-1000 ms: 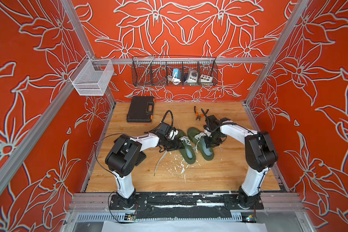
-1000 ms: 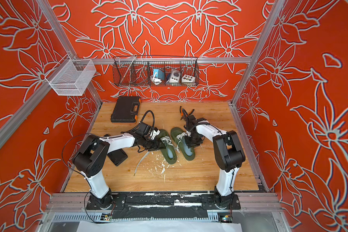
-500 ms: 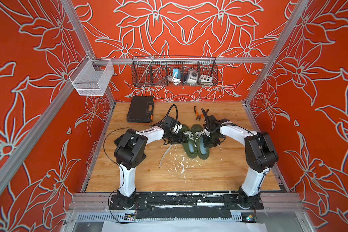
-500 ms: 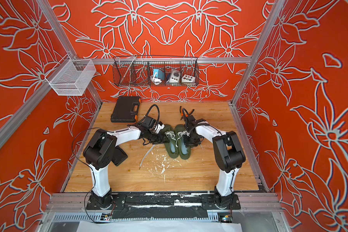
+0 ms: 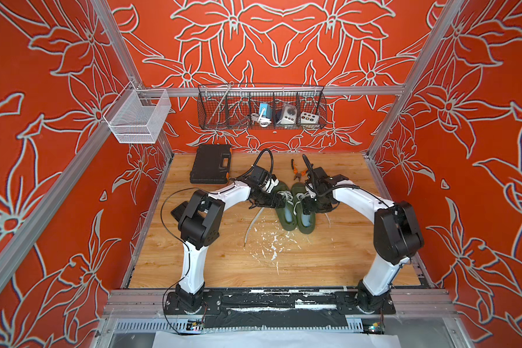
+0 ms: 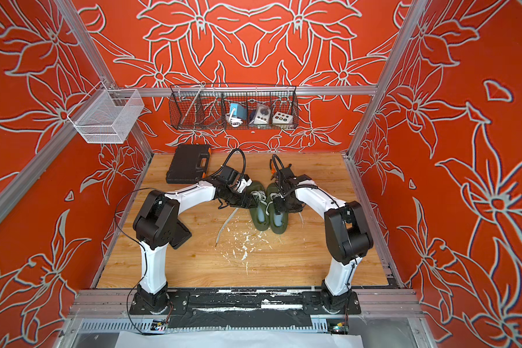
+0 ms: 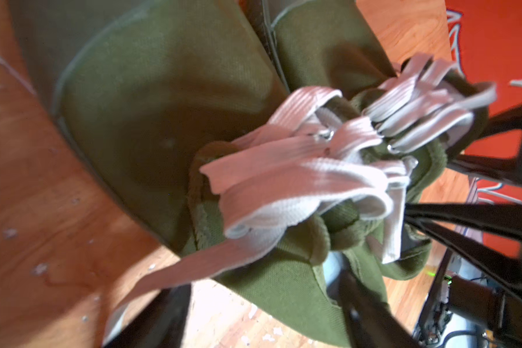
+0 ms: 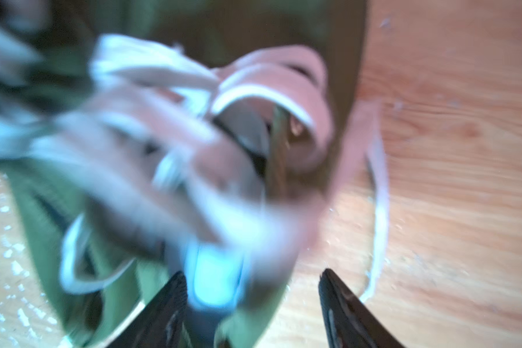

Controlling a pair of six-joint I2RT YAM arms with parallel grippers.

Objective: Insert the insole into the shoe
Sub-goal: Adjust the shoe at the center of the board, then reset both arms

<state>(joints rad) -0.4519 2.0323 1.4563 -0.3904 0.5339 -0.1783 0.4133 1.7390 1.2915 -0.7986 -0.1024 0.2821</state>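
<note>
My left hand [image 5: 280,201] and right hand [image 5: 305,208] were released at the paired shoes [image 5: 287,222] on the bench [image 5: 284,265], because the blue insoles [image 8: 211,277] seemed already seated.

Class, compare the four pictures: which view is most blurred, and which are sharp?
Right wrist view: heavily blurred, laces smeared; left wrist view: mostly sharp, laces look pinkish, softer toward the edges; both top views: sharp and evenly lit, shoes crisp.

The right wrist view blurs the laces [image 8: 151,156] and insole [image 8: 213,280]; the right arm [image 5: 356,199] half-hides the pliers [image 5: 295,172] at the shoes' [image 5: 306,226] twelve o'clock.
</note>
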